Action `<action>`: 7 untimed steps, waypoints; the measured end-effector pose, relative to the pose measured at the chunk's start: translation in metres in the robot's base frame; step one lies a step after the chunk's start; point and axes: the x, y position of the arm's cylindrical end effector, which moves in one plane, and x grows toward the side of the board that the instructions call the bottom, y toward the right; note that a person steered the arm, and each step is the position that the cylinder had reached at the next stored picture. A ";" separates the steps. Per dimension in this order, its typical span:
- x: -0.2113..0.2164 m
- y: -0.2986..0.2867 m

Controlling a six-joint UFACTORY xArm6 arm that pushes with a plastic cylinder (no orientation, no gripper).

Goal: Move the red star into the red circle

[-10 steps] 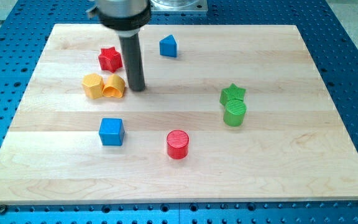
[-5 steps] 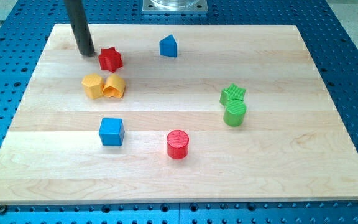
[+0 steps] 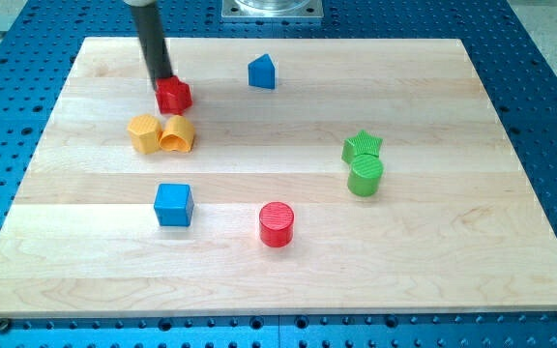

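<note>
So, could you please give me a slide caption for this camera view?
My tip meets the red star from the view's upper left; the red circle waits toward the bottom.

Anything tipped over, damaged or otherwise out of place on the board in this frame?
Nothing stands out. All blocks sit flat on the board, none toppled or damaged. My tip is against the red star at its upper-left side; the red circle stands apart, lower right.

A lab bench: wooden board [image 3: 288, 280] on a blue perforated metal table [image 3: 549, 106], a robot mount.
</note>
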 end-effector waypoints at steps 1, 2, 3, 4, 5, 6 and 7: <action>0.007 0.093; -0.004 0.032; -0.007 -0.053; 0.005 -0.035; 0.036 0.045; 0.083 0.069; 0.088 0.087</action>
